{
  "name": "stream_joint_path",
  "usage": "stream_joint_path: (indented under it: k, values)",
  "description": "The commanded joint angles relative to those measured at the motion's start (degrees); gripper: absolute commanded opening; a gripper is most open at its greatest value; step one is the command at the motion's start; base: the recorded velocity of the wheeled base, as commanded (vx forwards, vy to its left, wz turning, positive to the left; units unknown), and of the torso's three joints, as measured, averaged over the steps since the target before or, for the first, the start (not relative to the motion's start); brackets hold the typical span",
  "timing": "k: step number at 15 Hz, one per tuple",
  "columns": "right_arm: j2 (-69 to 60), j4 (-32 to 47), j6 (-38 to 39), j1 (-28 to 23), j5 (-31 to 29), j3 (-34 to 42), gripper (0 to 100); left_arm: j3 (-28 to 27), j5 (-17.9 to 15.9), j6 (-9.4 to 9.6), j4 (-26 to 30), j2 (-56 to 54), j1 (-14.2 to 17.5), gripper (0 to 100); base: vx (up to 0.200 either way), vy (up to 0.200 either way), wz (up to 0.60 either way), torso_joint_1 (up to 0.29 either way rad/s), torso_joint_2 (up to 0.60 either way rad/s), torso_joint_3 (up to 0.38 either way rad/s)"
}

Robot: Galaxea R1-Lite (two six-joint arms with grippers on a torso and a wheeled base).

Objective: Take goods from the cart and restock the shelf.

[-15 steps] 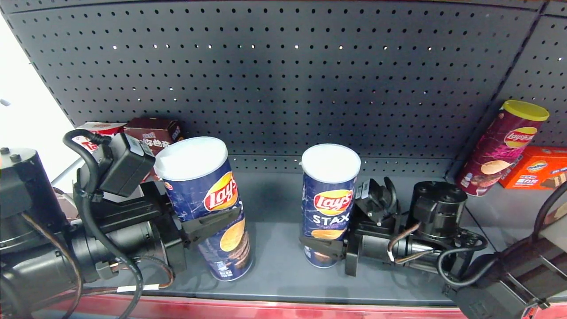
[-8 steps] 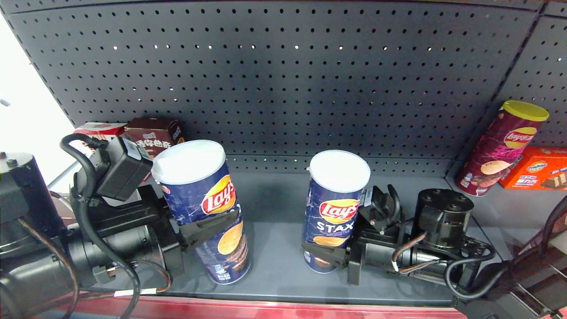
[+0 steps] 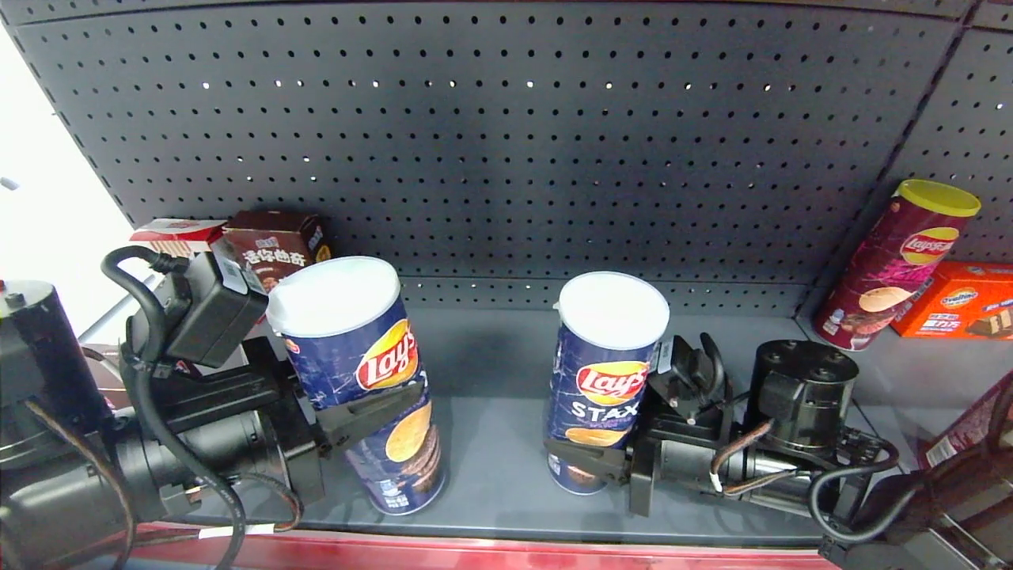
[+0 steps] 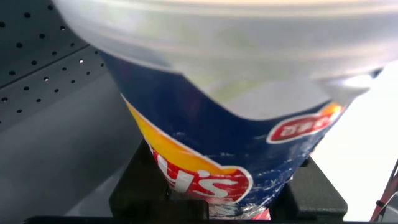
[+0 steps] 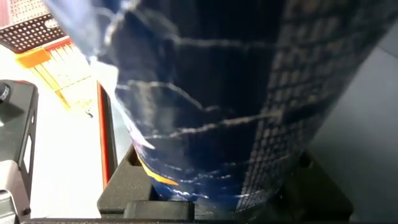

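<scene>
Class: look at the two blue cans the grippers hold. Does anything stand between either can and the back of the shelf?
Nothing visible does. Behind the left blue can and the right blue can, bare shelf runs to the pegboard. The brown box sits off to the left rear.

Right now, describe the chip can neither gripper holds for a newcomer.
On the grey pegboard shelf, look far right. A can stands there beside an orange box. It alone is purple with a yellow lid; the gripped cans are blue.
</scene>
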Motion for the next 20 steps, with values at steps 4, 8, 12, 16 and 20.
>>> stream_joint_path:
  k: [4,8,12,16,20]
  values:
    - [-0.22,-0.11,-1.36,-0.16,-0.14,1.44,100,0.09,0.01,0.02,-0.01,-0.01,0.0,0,0.0,0.0,0.0,0.0,0.0,0.0]
    - [-1.72,-0.11,-1.62,-0.6,-0.23,1.62,100,0.18,0.01,0.02,-0.01,-0.01,0.0,0,0.0,0.0,0.0,0.0,0.0,0.0]
    - [-8.92,-0.02,-1.62,-3.33,-1.11,4.17,100,0.09,0.01,0.11,-0.01,-0.1,0.0,0,0.0,0.0,0.0,0.0,0.0,0.0]
    - [-20.09,0.68,-1.62,-3.41,-2.43,10.85,100,0.18,0.01,0.11,-0.01,-0.1,-0.09,0,0.0,0.0,0.0,0.0,0.0,0.0]
    - [-30.28,1.38,-1.62,-3.68,-3.66,15.77,100,0.27,-0.08,0.11,-0.01,-0.01,-0.09,0,0.0,0.0,0.0,0.0,0.0,0.0]
